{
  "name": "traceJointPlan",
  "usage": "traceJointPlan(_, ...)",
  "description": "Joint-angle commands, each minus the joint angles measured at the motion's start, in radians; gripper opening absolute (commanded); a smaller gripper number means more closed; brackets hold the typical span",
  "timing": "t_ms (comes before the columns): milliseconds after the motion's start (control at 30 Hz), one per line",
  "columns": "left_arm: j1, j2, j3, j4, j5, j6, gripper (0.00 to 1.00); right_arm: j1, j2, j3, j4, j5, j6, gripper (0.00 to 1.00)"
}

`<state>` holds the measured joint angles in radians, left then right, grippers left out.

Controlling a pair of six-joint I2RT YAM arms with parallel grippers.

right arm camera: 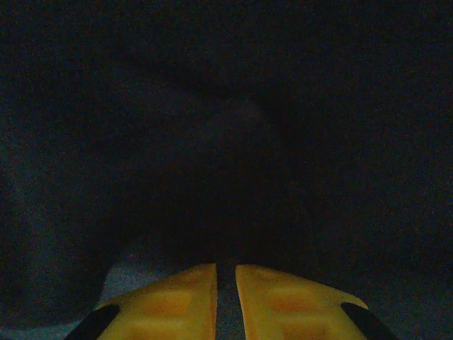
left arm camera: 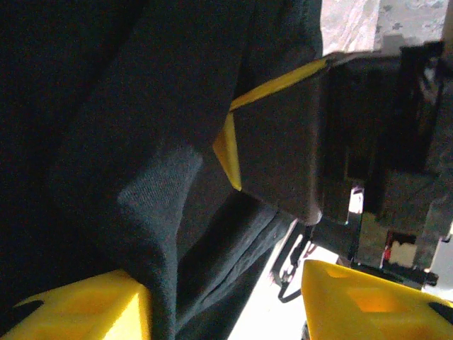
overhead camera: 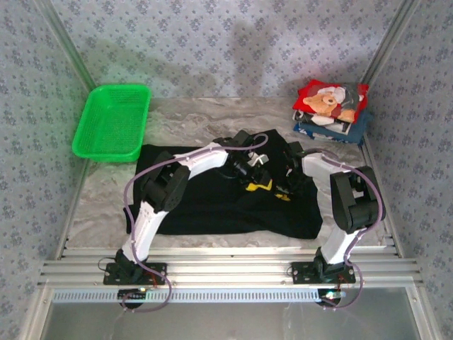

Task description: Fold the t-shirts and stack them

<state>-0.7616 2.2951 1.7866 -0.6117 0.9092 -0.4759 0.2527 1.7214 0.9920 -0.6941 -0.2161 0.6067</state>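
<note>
Lying pinched inside right claw (right arm camera: 226, 273): black t-shirt (right arm camera: 226, 142).

Black tee (overhead camera: 212, 205) spread flat centrally, bunched mid; folded stack (overhead camera: 333, 126) far R, red teddy tee (overhead camera: 329, 99) topmost.

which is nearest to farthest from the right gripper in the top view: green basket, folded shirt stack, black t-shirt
1. black t-shirt, directly under the right gripper
2. folded shirt stack, far right corner
3. green basket, far left
</note>
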Motion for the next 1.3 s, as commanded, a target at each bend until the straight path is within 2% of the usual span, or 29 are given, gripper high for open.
traceJointPlan(0, -0.003, 0.038, 0.027, -0.046, 0.039, 0.014, 0.52, 0.012, 0.048, -0.014, 0.012, 0.053, 0.015, 0.19)
traceJointPlan(167, -0.002, 0.039, 0.018, -0.044, 0.051, 0.023, 0.45, 0.013, 0.047, -0.016, 0.01, 0.05, 0.015, 0.19)
traceJointPlan(367, 0.04, 0.027, 0.005, -0.055, 0.051, 0.039, 0.17, 0.011, 0.047, -0.018, 0.004, 0.052, 0.015, 0.18)
traceJointPlan(467, 0.072, 0.006, 0.0, -0.04, 0.043, 0.032, 0.09, 0.01, 0.048, -0.018, 0.004, 0.056, 0.014, 0.17)
traceJointPlan(667, 0.087, -0.007, 0.017, -0.025, 0.078, 0.023, 0.08, 0.01, 0.055, -0.016, -0.019, 0.073, 0.013, 0.16)
traceJointPlan(900, 0.152, -0.053, -0.041, 0.039, 0.102, -0.018, 0.1, 0.015, 0.074, 0.003, -0.026, 0.087, 0.016, 0.14)
traceJointPlan(1267, 0.227, -0.098, -0.042, 0.019, 0.126, -0.013, 0.13, 0.031, 0.106, 0.031, -0.048, 0.106, 0.015, 0.11)
